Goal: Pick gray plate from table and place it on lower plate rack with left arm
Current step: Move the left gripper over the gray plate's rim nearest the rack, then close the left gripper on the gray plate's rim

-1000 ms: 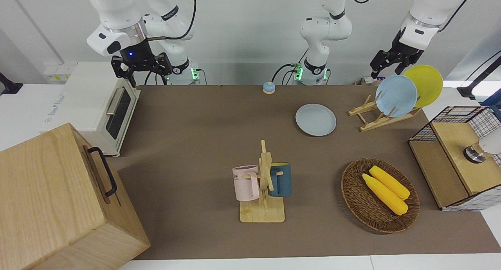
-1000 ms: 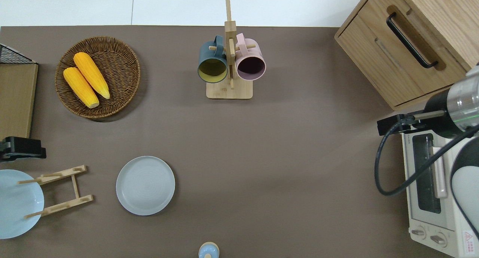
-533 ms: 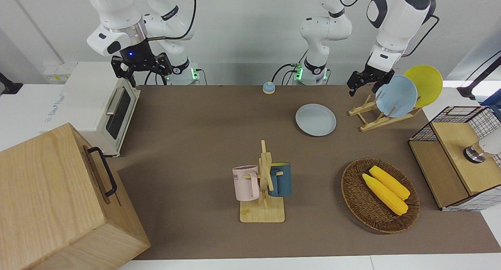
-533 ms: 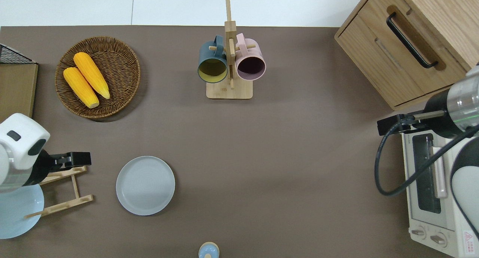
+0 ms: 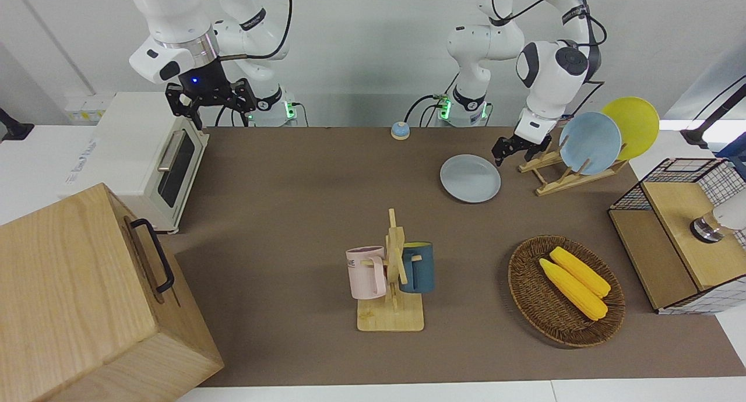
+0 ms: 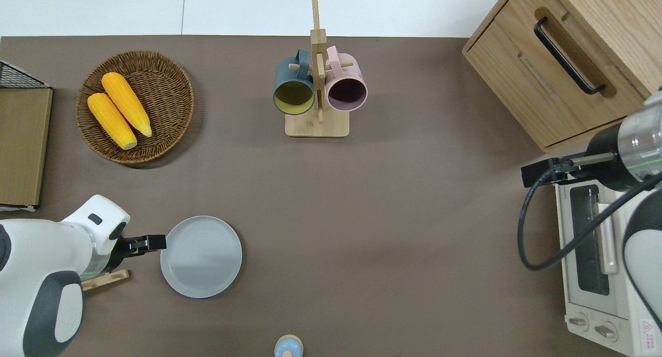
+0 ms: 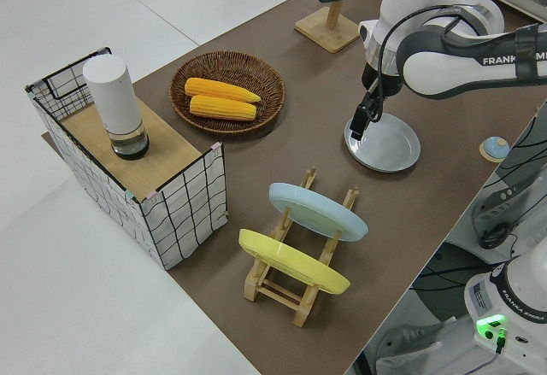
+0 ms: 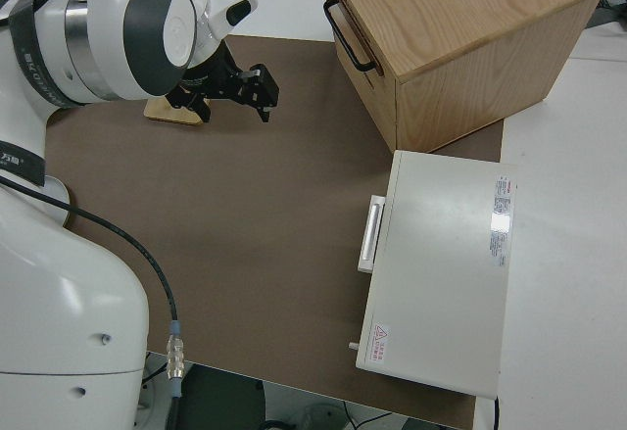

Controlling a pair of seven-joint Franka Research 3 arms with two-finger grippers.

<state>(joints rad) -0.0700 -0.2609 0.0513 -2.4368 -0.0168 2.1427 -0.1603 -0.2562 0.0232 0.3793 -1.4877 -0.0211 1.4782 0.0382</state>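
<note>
The gray plate [image 5: 470, 179] lies flat on the brown table [image 5: 291, 186], also in the overhead view [image 6: 200, 256] and the left side view [image 7: 385, 143]. The light-wood plate rack [image 5: 574, 177] stands beside it toward the left arm's end and holds a sky-blue plate [image 5: 590, 143] and a yellow plate [image 5: 632, 125] in its upper slots. Its lower slots hold nothing. My left gripper [image 5: 513, 152] is open and empty, low over the gray plate's rim on the rack side [image 6: 161, 241]. My right gripper [image 5: 210, 102] is parked.
A wooden mug stand [image 5: 393, 285] with two mugs, a wicker basket [image 5: 524, 297] with two corn cobs and a wire basket [image 5: 676, 239] stand farther from the robots. A small bell [image 5: 400, 130], a toaster oven [image 5: 151, 157] and a wooden cabinet [image 5: 87, 297] are also here.
The left arm has swung down from above the racked plates toward the gray plate, its gripper now low at that plate's rim. The right arm has not moved.
</note>
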